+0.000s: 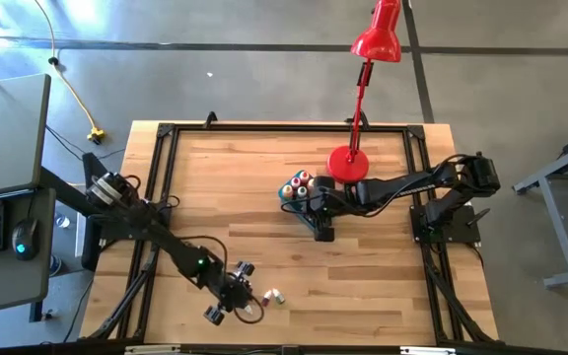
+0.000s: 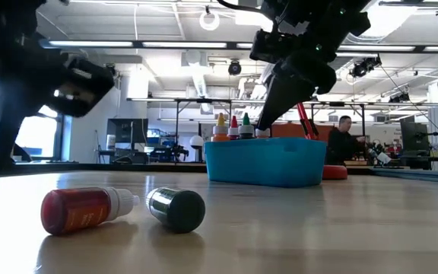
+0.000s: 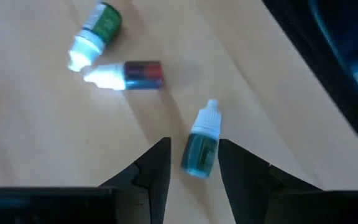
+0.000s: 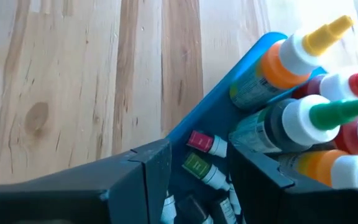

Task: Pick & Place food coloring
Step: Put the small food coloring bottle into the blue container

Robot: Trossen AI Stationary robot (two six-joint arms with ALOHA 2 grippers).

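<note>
Three food coloring bottles lie on their sides near the table's front edge: a green one (image 3: 99, 26), a red one (image 3: 135, 74) and a teal one (image 3: 201, 148). My left gripper (image 3: 194, 177) is open, pointing down at a slant. Its fingers stand on either side of the teal bottle's base end without plainly touching it. In the low view the red bottle (image 2: 86, 209) and a dark green one (image 2: 177, 209) show. A teal tub (image 1: 292, 187) at mid-table holds several more bottles (image 4: 291, 62), caps up. My right gripper (image 1: 316, 209) is at the tub's rim. My right gripper straddles the tub's wall (image 4: 188, 124) on the side toward the table's front left, one finger (image 4: 148, 171) outside and one (image 4: 257, 171) inside among the bottles. It comes from above at a slant. The tub stands flat on the table; the fingers hide where the pads meet the wall.
A red desk lamp (image 1: 375, 44) stands with its base (image 1: 346, 163) just behind the tub. A black frame (image 1: 166, 133) runs along the table's edges. Bare wood lies between the tub and the loose bottles.
</note>
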